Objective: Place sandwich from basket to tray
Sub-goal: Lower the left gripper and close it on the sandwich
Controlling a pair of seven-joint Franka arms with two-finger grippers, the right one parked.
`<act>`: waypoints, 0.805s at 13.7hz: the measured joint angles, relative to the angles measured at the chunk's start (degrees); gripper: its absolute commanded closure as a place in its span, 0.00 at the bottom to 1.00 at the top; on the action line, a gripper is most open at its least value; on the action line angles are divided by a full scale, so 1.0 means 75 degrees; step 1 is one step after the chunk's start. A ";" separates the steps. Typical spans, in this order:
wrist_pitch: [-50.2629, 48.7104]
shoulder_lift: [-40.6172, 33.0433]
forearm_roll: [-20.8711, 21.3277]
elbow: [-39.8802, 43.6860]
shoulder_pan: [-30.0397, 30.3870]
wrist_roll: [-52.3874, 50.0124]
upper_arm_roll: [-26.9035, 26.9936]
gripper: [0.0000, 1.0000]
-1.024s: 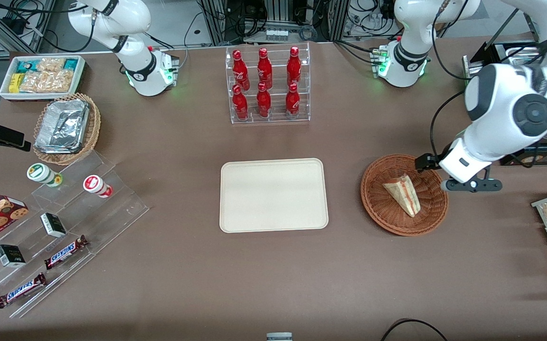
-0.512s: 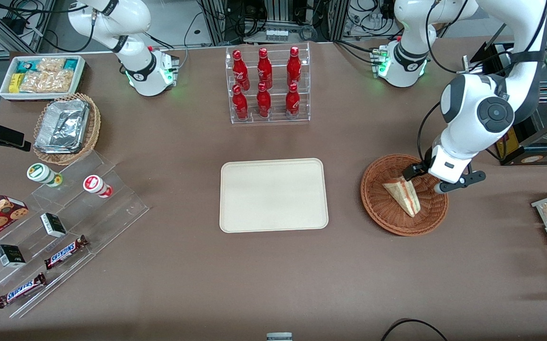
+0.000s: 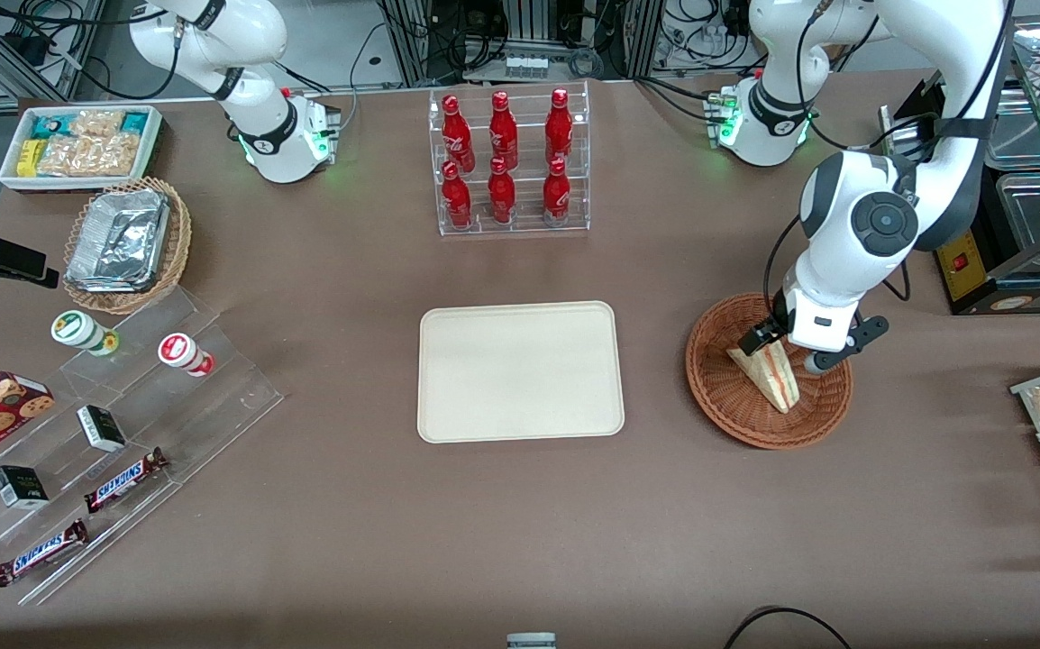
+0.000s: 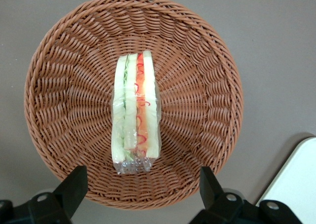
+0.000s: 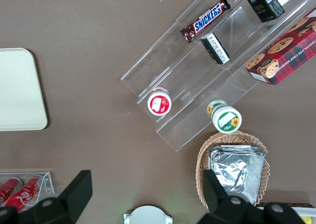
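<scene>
Sandwich (image 3: 770,375), a plastic-wrapped pale wedge with layered filling, lies in the round woven wicker basket (image 3: 736,410), clear of the rim all round. Gripper (image 3: 777,347) hangs over its farther end, fingers (image 4: 74,184) spread wide, holding nothing. Flat cream tray (image 3: 520,371) sits nearby, bare brown tabletop (image 3: 655,505) between them.

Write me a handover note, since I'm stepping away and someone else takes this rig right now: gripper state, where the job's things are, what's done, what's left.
Gripper: open, empty, hovering above the basket, fingers apart to either side of the sandwich.
Sandwich: wrapped, lying in the middle of the basket, not gripped.
Tray: beside the basket, toward the parked arm's end of the table, nothing on it.
Done: the approach over the basket.
Left: descend, grasp the sandwich, lift it, carry it to the tray, release.
</scene>
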 measured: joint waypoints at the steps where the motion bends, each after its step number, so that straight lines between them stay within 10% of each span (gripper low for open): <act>1: 0.0059 0.0004 0.0000 -0.0029 0.0012 -0.0081 0.0020 0.00; 11: 0.1391 0.0961 0.0001 -0.0309 0.0078 -0.1081 0.0127 0.10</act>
